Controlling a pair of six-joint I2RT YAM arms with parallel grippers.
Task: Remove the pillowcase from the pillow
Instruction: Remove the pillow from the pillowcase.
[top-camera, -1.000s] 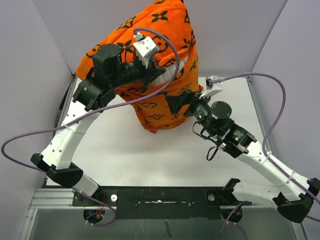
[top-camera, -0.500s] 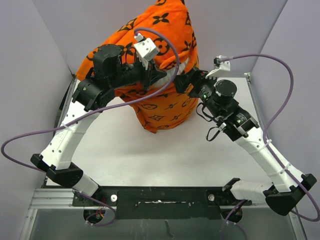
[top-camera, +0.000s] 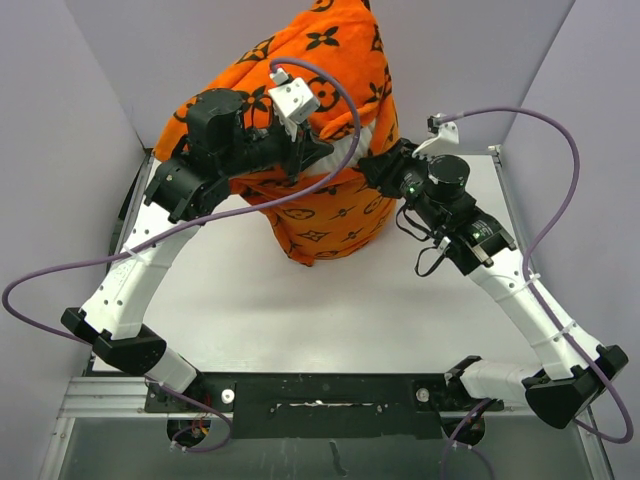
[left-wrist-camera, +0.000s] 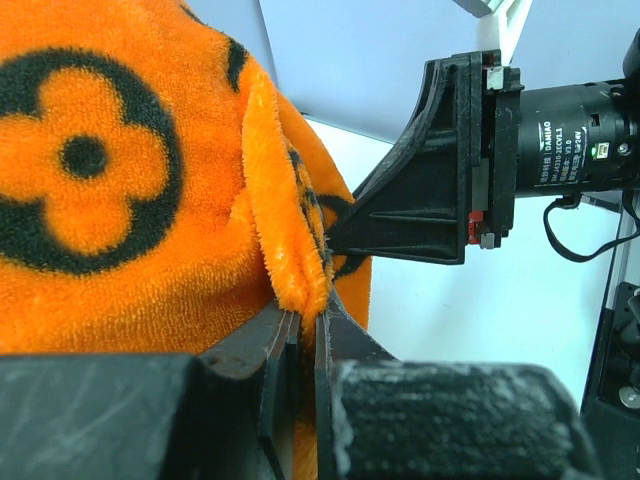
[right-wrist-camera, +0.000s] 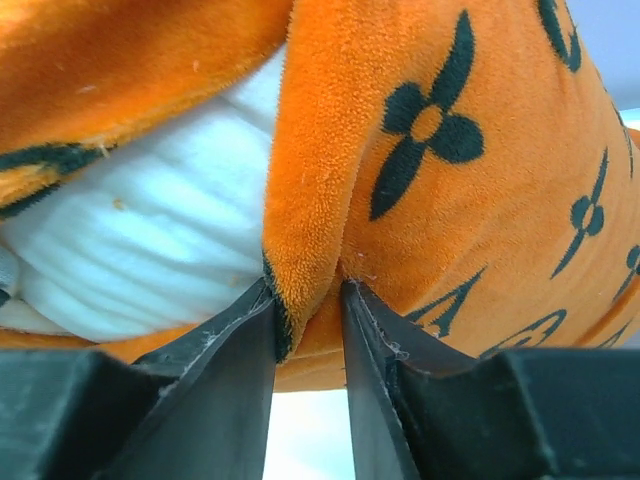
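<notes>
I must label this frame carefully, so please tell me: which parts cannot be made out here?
All views: the pillow is mostly wrapped by the pillowcase; only a white strip shows.
Top external: the pillowcase top is cut by the upper edge.
Top external: the left gripper fingertips hide under its own wrist.
Right wrist: the fold covers whether the right gripper pinches pillow too.

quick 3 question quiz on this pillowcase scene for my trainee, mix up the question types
1. True or false: part of the plump white pillow shows past the edge of the bright-orange plush pillowcase with black motifs.
2. What do the right jaws pinch? A the pillow; B a fold of the pillowcase; C nothing.
3. How many pairs of jaws are shut on the pillowcase?

Key: 1 true. 2 B. 3 two, the left jaws and the right jaws.
</notes>
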